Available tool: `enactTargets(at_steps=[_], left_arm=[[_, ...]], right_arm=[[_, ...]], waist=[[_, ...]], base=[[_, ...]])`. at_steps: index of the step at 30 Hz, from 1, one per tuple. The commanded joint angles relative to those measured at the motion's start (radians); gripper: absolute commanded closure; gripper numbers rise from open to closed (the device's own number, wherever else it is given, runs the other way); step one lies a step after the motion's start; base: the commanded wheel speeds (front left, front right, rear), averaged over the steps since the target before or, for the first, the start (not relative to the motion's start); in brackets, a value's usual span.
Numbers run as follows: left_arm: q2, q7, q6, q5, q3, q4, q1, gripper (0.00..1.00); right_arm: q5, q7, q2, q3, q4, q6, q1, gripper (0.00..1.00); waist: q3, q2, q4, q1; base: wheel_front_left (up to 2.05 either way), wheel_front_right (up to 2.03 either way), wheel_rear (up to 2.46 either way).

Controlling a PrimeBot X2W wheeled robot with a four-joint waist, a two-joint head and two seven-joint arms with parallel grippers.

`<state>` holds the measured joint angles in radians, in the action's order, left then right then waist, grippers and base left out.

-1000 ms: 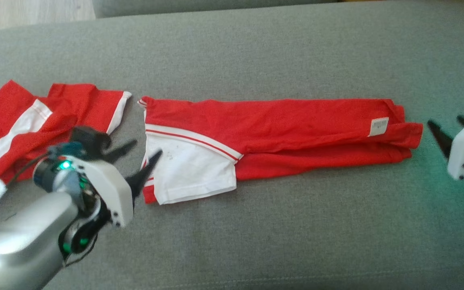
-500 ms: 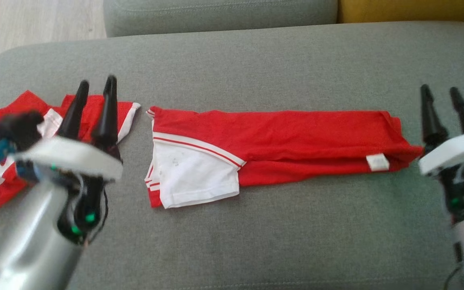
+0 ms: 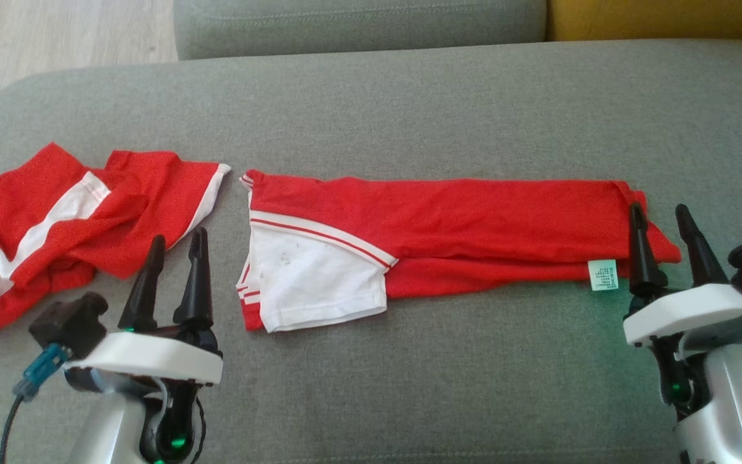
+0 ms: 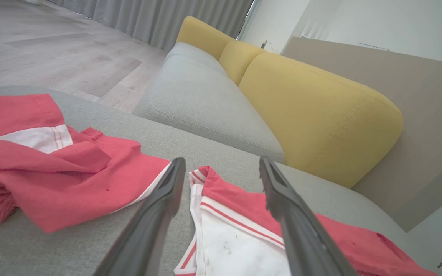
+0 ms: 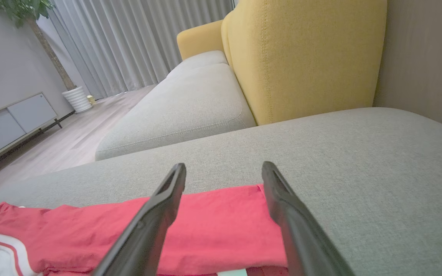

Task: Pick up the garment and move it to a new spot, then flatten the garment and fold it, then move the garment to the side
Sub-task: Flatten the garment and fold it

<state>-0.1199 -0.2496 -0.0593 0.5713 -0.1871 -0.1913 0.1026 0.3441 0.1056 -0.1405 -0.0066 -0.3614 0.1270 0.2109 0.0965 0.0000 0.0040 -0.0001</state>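
The folded red garment [image 3: 474, 225] lies long across the middle of the grey sofa cushion [image 3: 409, 109], with its white sleeve at the left end. The left hand [image 3: 179, 235] and the right hand [image 3: 657, 208] stand wide open and empty, one near each end. One right finger covers the garment's right corner, and I cannot tell if it touches. A second red garment [image 3: 55, 219] is cut off by the left edge.

Shows the garment [image 3: 448, 238] lying across the seat cushion [image 3: 371, 116], another garment [image 3: 55, 225] just left, left gripper [image 3: 179, 235] before their gap, right gripper [image 3: 658, 209] at its right end.
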Motion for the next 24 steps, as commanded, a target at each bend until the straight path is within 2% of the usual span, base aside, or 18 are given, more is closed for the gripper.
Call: enactTargets(at_steps=[1,5,10,17,24], left_arm=[[-0.004,-0.012,-0.009,-0.015,0.045,0.027,0.037,0.00],[0.017,-0.012,-0.038,-0.057,0.076,0.009,0.051,0.00],[0.034,-0.012,-0.058,-0.085,0.089,-0.008,0.077,0.00],[0.048,-0.012,-0.069,-0.099,0.084,-0.024,0.105,0.00],[0.050,-0.012,-0.071,-0.103,0.086,-0.028,0.121,0.00]], right_arm=[[-0.011,0.002,-0.005,0.012,0.028,0.004,0.027,0.00],[-0.024,-0.036,-0.001,-0.026,0.005,0.004,0.052,0.00],[-0.035,-0.143,0.016,-0.091,-0.071,0.004,0.106,0.00],[-0.116,-0.269,0.041,-0.188,-0.175,0.004,0.182,0.00],[-0.178,-0.326,0.065,-0.250,-0.226,0.004,0.224,0.00]], waist=[[0.005,0.0000,0.001,0.0001],[0.024,0.0000,0.003,0.0001],[0.056,0.0000,0.005,0.0001],[0.099,0.0000,0.016,0.0001],[0.124,0.0000,0.023,0.0001]], base=[[0.00,0.00,0.00],[0.00,0.00,0.00],[0.00,0.00,0.00],[0.00,0.00,0.00],[0.00,0.00,0.00]])
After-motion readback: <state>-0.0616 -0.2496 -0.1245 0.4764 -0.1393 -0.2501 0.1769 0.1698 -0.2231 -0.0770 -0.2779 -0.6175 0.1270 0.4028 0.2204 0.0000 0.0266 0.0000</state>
